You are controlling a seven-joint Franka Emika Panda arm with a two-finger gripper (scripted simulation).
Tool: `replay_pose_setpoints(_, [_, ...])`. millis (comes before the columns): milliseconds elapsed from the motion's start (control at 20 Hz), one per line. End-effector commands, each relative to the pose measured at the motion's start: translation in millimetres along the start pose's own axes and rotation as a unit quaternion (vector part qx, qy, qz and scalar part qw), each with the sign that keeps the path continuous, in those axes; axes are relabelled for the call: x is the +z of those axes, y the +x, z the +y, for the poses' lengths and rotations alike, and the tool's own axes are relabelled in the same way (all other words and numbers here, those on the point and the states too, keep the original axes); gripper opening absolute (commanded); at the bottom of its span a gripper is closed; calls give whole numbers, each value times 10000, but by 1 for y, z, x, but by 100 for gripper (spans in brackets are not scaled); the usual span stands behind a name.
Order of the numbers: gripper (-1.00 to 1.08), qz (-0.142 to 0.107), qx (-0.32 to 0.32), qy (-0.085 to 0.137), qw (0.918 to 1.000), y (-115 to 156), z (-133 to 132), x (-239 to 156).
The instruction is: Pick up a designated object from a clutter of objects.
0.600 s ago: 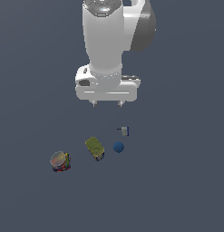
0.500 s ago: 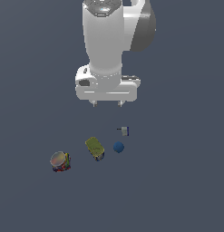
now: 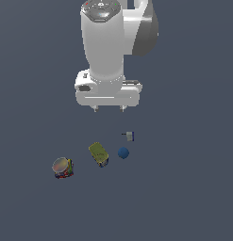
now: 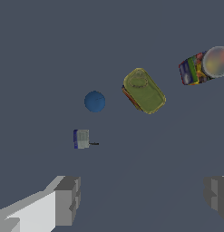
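Hovering wide open (nothing held), the gripper (image 3: 108,109) is seen well above the olive-green-topped box (image 3: 98,153), whose long axis lies diagonal.

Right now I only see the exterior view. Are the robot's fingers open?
Observer: Yes. In the wrist view the gripper is wide open, with floor showing between its fingers and nothing held.
Operator: Does the green box have anything on its top?
Observer: The wrist view shows a faint round ring near one end of the olive-green-topped box.
Operator: And the little grey block?
Observer: Up close, the tiny grey-white block has a blue edge on one side and a thin dark stub sticking out the other. It sits apart from the dark blue ball.
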State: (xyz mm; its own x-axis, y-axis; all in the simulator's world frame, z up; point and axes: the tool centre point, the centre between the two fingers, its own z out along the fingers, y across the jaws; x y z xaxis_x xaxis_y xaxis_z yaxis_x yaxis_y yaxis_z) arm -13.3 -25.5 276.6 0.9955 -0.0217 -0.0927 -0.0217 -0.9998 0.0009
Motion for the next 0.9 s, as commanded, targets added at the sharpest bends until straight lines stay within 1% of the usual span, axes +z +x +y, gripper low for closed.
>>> replay_pose_setpoints(0, [100,-11,0,-3,10000,-1,1,0])
replay_pose_setpoints(450, [100,18,-186,-3,9998,7,3,7])
replay_pose_setpoints(850, [100,92,-729,-12,9973,26,11,30])
